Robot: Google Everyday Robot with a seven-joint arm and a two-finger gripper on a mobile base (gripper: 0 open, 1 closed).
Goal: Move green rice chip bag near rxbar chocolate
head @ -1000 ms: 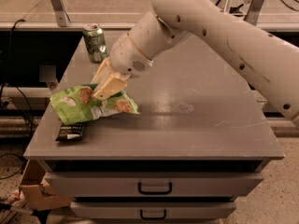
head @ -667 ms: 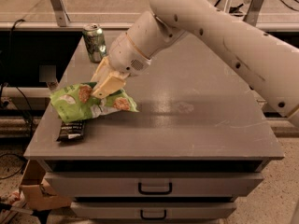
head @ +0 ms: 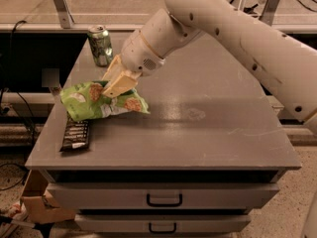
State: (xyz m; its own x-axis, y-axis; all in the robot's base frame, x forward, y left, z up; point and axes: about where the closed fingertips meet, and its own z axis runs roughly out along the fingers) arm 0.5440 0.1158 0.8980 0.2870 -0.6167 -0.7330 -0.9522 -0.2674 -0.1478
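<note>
Tan two-finger pincer (head: 118, 83) at the left rear of the grey tabletop (head: 208, 133), closed, as far as can be judged, on the crumpled upper edge of the bright green glossy rice chip bag (head: 101, 103). Bag lying just behind the slim dark-wrapped chocolate bar (head: 75, 135), its lower left corner touching or overlapping the bar's far end. Bar itself close to the front left corner of the tabletop.

Risks from here:
- Dragging the bag forward or leftward and sweeping the bar over the edge.
- Slipping of the glossy film out of a shallow pinch.
- Swinging backward into the green-and-silver drink can (head: 100, 44) standing just behind.

Probably little left to do but set down and let go cleanly.

Against a second ago: pincer and bag a touch farther back, more of the bar's far end uncovered. Can and bar unmoved.
</note>
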